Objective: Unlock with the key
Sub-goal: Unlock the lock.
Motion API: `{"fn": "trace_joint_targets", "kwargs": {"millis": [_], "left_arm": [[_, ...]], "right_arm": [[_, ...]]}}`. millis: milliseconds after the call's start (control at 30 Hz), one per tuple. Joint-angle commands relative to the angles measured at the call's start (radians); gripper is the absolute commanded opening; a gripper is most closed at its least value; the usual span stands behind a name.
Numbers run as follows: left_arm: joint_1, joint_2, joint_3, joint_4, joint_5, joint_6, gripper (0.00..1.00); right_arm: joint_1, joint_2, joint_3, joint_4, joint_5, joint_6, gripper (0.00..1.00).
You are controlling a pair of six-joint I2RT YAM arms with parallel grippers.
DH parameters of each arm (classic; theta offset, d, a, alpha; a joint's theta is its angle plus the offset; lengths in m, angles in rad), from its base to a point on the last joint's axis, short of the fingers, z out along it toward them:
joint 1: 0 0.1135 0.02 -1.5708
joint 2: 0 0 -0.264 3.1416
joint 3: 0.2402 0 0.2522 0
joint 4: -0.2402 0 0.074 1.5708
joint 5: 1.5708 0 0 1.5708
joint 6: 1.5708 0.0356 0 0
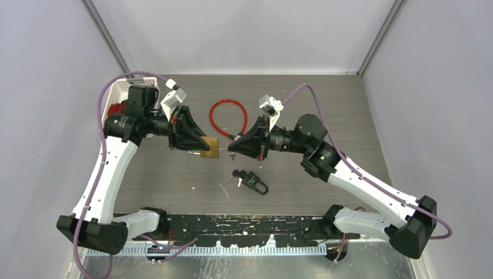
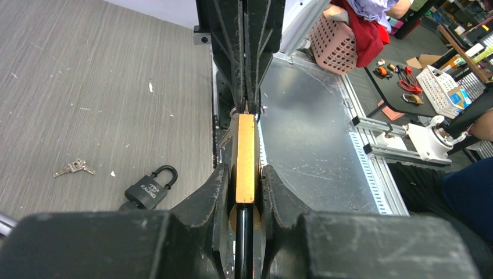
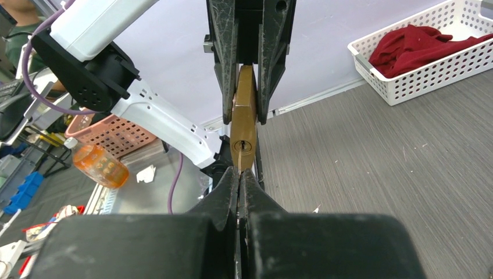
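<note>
Above the middle of the table, lifted clear of its surface, the brass padlock (image 3: 243, 125) is clamped by its flat sides between the jaws of the left gripper (image 2: 245, 174). Its keyway end faces the right gripper (image 3: 239, 174), whose jaws are pressed tight on the thin key (image 3: 239, 161). The blade meets the keyway slot, but I cannot tell how deep it sits. The main risk I see is torque. If the blade is off-axis or only partly in when it is turned, it could bend, or slip between the narrow pads. The lock's smooth faces could also let it swivel in the left grip rather than release. A push that is too hard might shove the body backward out of the jaws. The lock is a slim, dull-gold slab with rounded corners and a paler round cylinder face. The key is flat bright metal. The fingers are black, wedge-shaped and scuffed. Below lies grey wood-grain table (image 1: 349, 116) laminate flecked with white specks, with a black padlock (image 2: 150, 187) on its side, shackle arched, and a small silver key bunch (image 2: 74, 168) nearby. Farther back are a glossy red cable loop (image 1: 227, 116) and a white perforated basket (image 3: 407, 81) holding red cloth (image 3: 418, 46).
</note>
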Motion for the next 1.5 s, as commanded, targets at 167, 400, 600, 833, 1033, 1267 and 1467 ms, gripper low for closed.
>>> {"fn": "trace_joint_targets", "kwargs": {"millis": [167,400,600,833,1033,1267,1467], "left_arm": [[0.004,-0.022,0.054,0.015,0.212,-0.001,0.00],[0.004,-0.025,0.052,0.017,0.213,-0.001,0.00],[0.004,-0.025,0.055,0.015,0.212,-0.001,0.00],[0.003,-0.022,0.055,0.016,0.213,0.000,0.00],[0.003,-0.024,0.056,0.016,0.213,-0.001,0.00],[0.003,-0.022,0.059,0.017,0.213,-0.001,0.00],[0.003,-0.020,0.060,0.018,0.213,-0.003,0.00]], "right_arm": [[0.004,-0.053,0.032,-0.043,0.041,-0.068,0.01],[0.004,-0.050,0.025,-0.004,0.031,-0.036,0.01],[0.005,-0.055,0.017,0.031,0.026,-0.011,0.01],[0.004,-0.051,0.012,0.050,0.027,0.000,0.01],[0.004,-0.037,0.007,0.062,0.017,0.011,0.01],[0.006,-0.024,0.003,0.070,0.010,0.012,0.01],[0.006,-0.018,0.002,0.063,-0.002,0.008,0.01]]}}
